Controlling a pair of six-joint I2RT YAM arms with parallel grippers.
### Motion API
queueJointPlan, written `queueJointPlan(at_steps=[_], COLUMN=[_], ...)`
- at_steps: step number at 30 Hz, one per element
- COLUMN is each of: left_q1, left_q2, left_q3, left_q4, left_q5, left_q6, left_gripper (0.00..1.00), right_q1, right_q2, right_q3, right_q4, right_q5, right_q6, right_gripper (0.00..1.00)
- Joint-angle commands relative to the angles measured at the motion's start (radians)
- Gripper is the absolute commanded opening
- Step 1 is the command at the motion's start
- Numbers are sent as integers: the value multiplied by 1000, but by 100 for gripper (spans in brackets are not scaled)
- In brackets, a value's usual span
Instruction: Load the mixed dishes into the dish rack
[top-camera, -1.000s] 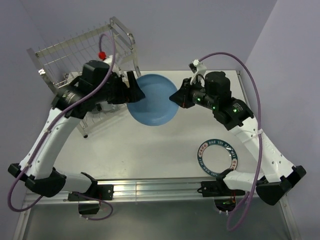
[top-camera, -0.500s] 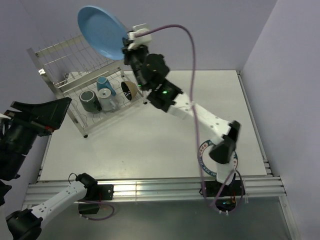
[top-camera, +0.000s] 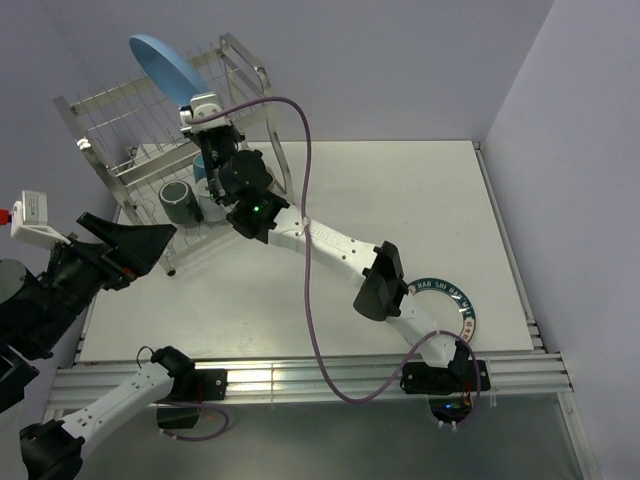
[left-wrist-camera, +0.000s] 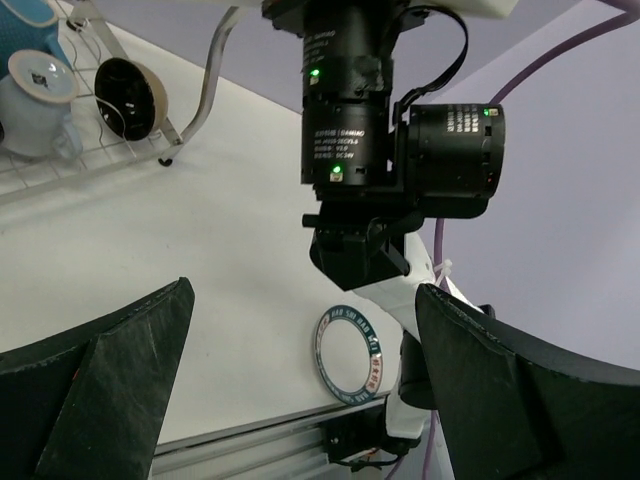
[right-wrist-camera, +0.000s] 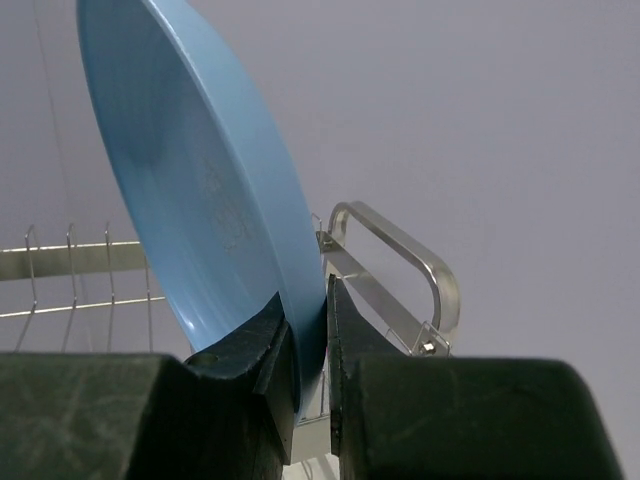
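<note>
The right gripper (right-wrist-camera: 308, 325) pinches the plate (right-wrist-camera: 200, 180) by its lower rim, on edge above the rack (top-camera: 100, 100) and its upper tier; the left gripper (left-wrist-camera: 302, 290) gapes empty, well apart.

The light-blue plate (right-wrist-camera: 200, 190) is shown as smooth, with a soft satin sheen, while the dish rack (right-wrist-camera: 385, 234) is made of polished, shiny metal tube and thin bright wire. The fingers (right-wrist-camera: 235, 350) of the right gripper (right-wrist-camera: 308, 325) are seen as matt black plastic, finely grained. The table (top-camera: 400, 200) is finished in matt white, and the black-and-tan bowl (left-wrist-camera: 128, 97) is glazed glossy.
</note>
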Motion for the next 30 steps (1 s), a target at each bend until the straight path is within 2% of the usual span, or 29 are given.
queueJointPlan(at_steps=[1, 9, 13, 16, 19, 20, 22, 23, 24, 25, 28, 30], left_q1=[-1, -1, -1, -1, 0, -1, -1, -1, -1, -1, 0, 3], left_q2=[-21, -55, 27, 168, 317, 360, 490, 532, 558, 571, 504, 489], left_q3=[-1, -33, -6, 126, 333, 463, 615, 754, 793, 771, 568, 521], left_q4=[-37, -40, -45, -55, -33, -29, -93, -127, -137, -119, 148, 182], left_q5=[20, 27, 73, 52, 26, 21, -14, -76, -88, -89, -40, -33], left_q6=[-31, -64, -30, 30, 38, 33, -7, -97, -132, -171, -351, -416], left_gripper=[99, 99, 99, 99, 99, 99, 99, 99, 99, 99, 99, 99], right_q1=[-18, -32, -40, -44, -37, -34, -21, -17, -17, -17, -15, -8], right_q2=[-9, 35, -36, -101, -161, -175, -233, -262, -285, -322, -392, -448], right_q3=[53, 91, 59, 36, -21, -54, -109, -198, -234, -258, -414, -519], right_q4=[78, 87, 53, 15, 1, 7, 41, 67, 88, 104, 165, 212], right_q5=[30, 34, 11, -21, -39, -35, -36, -45, -49, -49, -52, -58], right_q6=[8, 45, 138, 172, 135, 118, 54, 36, 19, -9, -75, -96], right_gripper=[0, 0, 0, 0, 0, 0, 0, 0, 0, 0, 0, 0])
